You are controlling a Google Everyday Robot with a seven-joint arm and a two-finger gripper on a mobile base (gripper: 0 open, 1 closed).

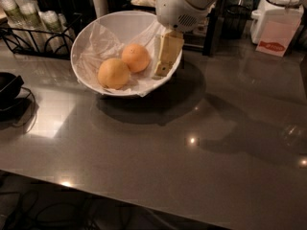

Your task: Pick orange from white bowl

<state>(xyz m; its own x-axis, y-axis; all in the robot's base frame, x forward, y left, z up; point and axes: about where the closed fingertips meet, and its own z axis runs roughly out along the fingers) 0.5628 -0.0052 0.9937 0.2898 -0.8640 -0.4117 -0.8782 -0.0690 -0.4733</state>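
On the dark glossy counter we see a wide white bowl holding a pale yellow-orange round orange. The cream gripper hangs at the bowl's right rim, and we cannot tell if it is spread or closed.

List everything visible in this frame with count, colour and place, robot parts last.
bowl: one, white, tilted, back left of the counter
wrap: one sheet, translucent white, crinkled, lining the bowl
orange: one, pale yellow-orange, in the bowl, front left
smaller fruit: one, deeper orange, in the bowl, behind and right of the orange
counter: one, glossy grey, fills the foreground
wire rack: one, black, back left
cups: several, pale, in the rack
black object: one, left edge, kind unclear
container: one, white with red label, back right
arm: one, white, top centre
hand: one, cream, inside the bowl's right side
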